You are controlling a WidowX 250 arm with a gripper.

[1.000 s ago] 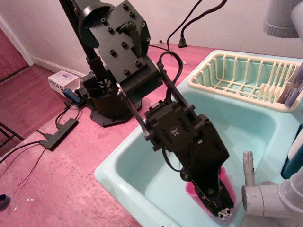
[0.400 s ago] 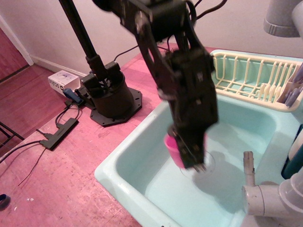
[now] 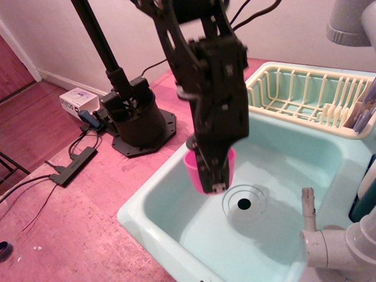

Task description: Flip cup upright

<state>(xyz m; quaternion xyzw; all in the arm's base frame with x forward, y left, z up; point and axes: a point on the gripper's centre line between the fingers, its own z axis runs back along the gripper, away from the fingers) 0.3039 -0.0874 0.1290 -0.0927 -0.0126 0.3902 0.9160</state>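
The pink cup (image 3: 192,168) hangs in my black gripper (image 3: 212,183), held above the left part of the turquoise sink basin (image 3: 282,158). The cup's rim faces up and it looks about upright, a little tilted. The gripper points down and is shut on the cup's wall, with its finger (image 3: 214,173) covering the cup's front right side. The cup is clear of the sink floor, to the left of the drain (image 3: 243,204).
A cream dish rack (image 3: 305,94) sits at the back right of the sink. A grey faucet (image 3: 329,241) stands at the front right. The arm's black base (image 3: 136,120) and cables lie on the pink counter (image 3: 88,217) at the left.
The gripper has lifted the cup from the sink's front right floor and carried it up and to the left, turning it more upright. The drain now shows.
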